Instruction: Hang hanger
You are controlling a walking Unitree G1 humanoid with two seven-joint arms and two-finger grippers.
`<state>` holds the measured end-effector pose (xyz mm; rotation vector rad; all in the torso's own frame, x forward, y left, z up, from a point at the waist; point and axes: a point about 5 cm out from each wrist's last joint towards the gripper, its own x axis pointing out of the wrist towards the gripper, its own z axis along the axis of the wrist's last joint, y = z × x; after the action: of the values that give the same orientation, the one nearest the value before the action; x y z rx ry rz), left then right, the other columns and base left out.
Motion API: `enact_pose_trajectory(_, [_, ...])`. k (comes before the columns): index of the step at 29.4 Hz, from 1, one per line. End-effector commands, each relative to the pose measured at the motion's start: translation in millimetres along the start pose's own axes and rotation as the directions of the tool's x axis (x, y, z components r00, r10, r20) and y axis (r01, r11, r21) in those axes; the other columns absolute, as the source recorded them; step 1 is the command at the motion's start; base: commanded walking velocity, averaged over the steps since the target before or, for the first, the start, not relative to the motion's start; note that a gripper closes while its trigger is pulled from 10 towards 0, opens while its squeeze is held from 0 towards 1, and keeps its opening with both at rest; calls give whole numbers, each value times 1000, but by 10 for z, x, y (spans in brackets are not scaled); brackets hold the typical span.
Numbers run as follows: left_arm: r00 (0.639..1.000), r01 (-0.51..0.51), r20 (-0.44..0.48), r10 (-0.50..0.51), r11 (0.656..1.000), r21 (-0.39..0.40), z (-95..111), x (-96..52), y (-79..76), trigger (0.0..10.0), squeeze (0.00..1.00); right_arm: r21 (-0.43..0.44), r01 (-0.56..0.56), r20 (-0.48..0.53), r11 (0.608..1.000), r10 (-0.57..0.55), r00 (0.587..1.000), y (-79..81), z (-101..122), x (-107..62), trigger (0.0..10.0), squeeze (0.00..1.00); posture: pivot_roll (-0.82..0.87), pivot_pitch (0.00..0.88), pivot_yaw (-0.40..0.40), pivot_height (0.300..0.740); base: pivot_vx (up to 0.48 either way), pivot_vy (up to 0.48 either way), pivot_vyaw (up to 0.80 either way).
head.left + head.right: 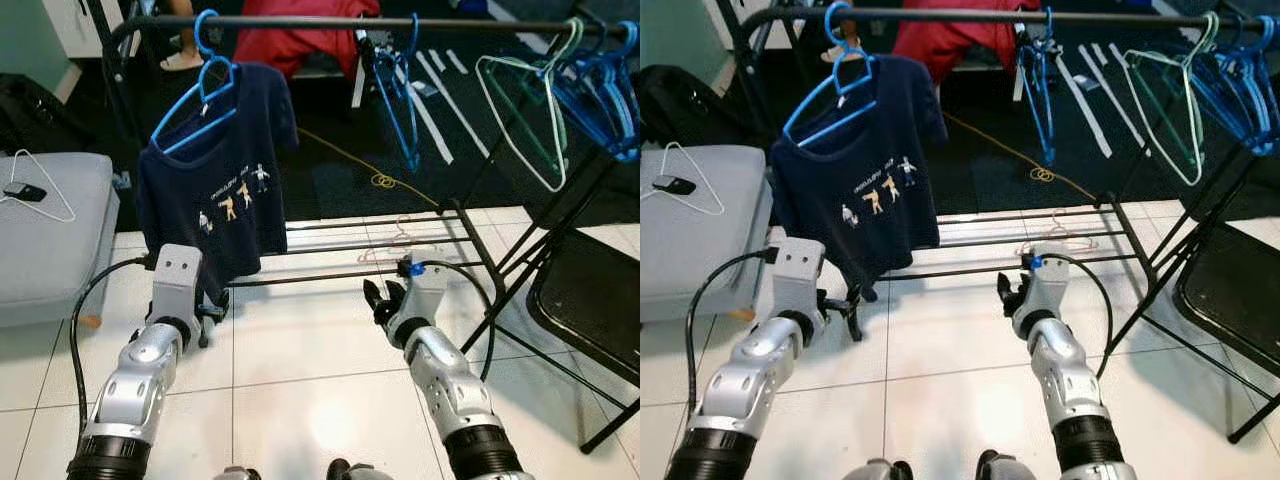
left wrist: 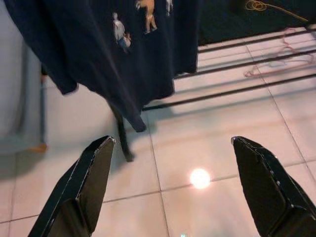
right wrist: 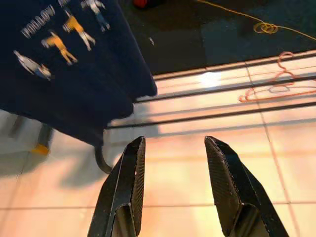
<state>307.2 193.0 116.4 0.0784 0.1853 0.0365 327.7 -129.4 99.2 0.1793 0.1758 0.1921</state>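
A blue hanger (image 1: 205, 95) carrying a navy T-shirt (image 1: 215, 190) with small printed figures hangs by its hook on the black rail (image 1: 300, 22), towards the rail's left end. My left gripper (image 2: 171, 140) is low, just below and in front of the shirt's hem, open and holding nothing. To its right, my right gripper (image 3: 174, 140) also stands open and bare near the rack's lower bars (image 1: 360, 245). Neither gripper touches the shirt or hanger.
Bare blue hangers (image 1: 400, 90), a pale green hanger (image 1: 525, 110) and more blue ones (image 1: 600, 90) hang on the rail. A pink hanger (image 1: 395, 245) lies on the floor. A grey seat (image 1: 50, 240) holds a white hanger (image 1: 45, 190). A black folding chair (image 1: 590, 300) stands right.
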Motion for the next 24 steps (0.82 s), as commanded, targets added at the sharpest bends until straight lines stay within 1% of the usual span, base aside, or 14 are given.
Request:
enact_pose_trajectory(1, [998, -31, 49, 33, 999, -32, 33, -29, 2, 10000, 0, 17, 13, 21, 1000, -13, 1000, -39, -12, -23, 10000, 0, -7, 131, -22, 740, 0, 0, -800])
enact_pose_trajectory(2, [998, -31, 49, 33, 999, -32, 33, -29, 2, 10000, 0, 17, 13, 21, 1000, -13, 1000, -39, -12, -23, 10000, 0, -7, 131, -22, 740, 0, 0, -800])
enact_pose_trajectory(4, [991, -76, 106, 86, 993, -92, 73, -19, 77, 10000, 0, 14, 26, 77, 1000, -27, 997, -28, 62, 25, 10000, 0, -3, 145, -29, 740, 0, 0, -800])
enact_pose_trajectory(7, [989, -83, 111, 94, 992, -98, 69, -17, 89, 10000, 0, 8, 30, 83, 1000, -30, 996, -29, 62, 33, 10000, 0, -3, 145, -29, 740, 0, 0, -800])
enact_pose_trajectory(8, [982, -124, 127, 142, 982, -141, 99, -23, 144, 10000, 0, -6, 43, 58, 999, -43, 997, -13, 25, 38, 10000, 0, -4, 90, -27, 740, 0, 0, -800])
enact_pose_trajectory(10, [978, -147, 129, 167, 977, -152, 112, -9, 168, 10000, 0, -27, 36, 30, 999, -35, 999, 35, -13, 54, 10000, 0, -1, 97, -32, 740, 0, 0, -800])
enact_pose_trajectory(11, [977, -155, 120, 174, 976, -154, 101, 8, 165, 10000, 0, -68, 27, 2, 997, -27, 1000, 76, -44, 67, 10000, 0, -1, 97, -32, 740, 0, 0, -800])
enact_pose_trajectory(12, [987, -135, 75, 144, 984, -114, 31, 35, 115, 10000, 0, -99, 20, -25, 995, -22, 999, 101, -82, 75, 10000, 0, -2, 107, -36, 740, 0, 0, -800])
enact_pose_trajectory(14, [987, -135, 75, 144, 984, -114, 31, 35, 115, 10000, 0, -99, 20, -25, 995, -22, 999, 101, -82, 75, 10000, 0, -2, 107, -36, 740, 0, 0, -800])
enact_pose_trajectory(15, [994, -96, 38, 98, 994, -53, -29, 52, 46, 10000, 0, -120, 14, -43, 993, -19, 999, 109, -105, 80, 10000, 0, 3, 80, -36, 740, 0, 0, -800])
enact_pose_trajectory(16, [994, -96, 38, 98, 994, -53, -29, 52, 46, 10000, 0, -120, 14, -43, 993, -19, 999, 109, -105, 80, 10000, 0, 3, 80, -36, 740, 0, 0, -800])
enact_pose_trajectory(18, [1000, -22, 4, 22, 1000, 12, -88, 71, -79, 10000, 0, -145, -5, -74, 989, -6, 997, 111, -143, 90, 10000, 0, 16, 99, -47, 740, 0, 0, -800])
enact_pose_trajectory(22, [1000, -1, 8, 1, 1000, 10, -116, 62, -126, 10000, 0, -152, -18, -77, 988, 6, 997, 115, -169, 86, 10000, 0, 21, 63, -43, 740, 0, 0, -800])
enact_pose_trajectory(24, [1000, 11, 6, -11, 1000, 20, -123, 68, -141, 10000, 0, -159, -26, -80, 987, 14, 997, 121, -173, 88, 10000, 0, 23, 71, -45, 740, 0, 0, -800])
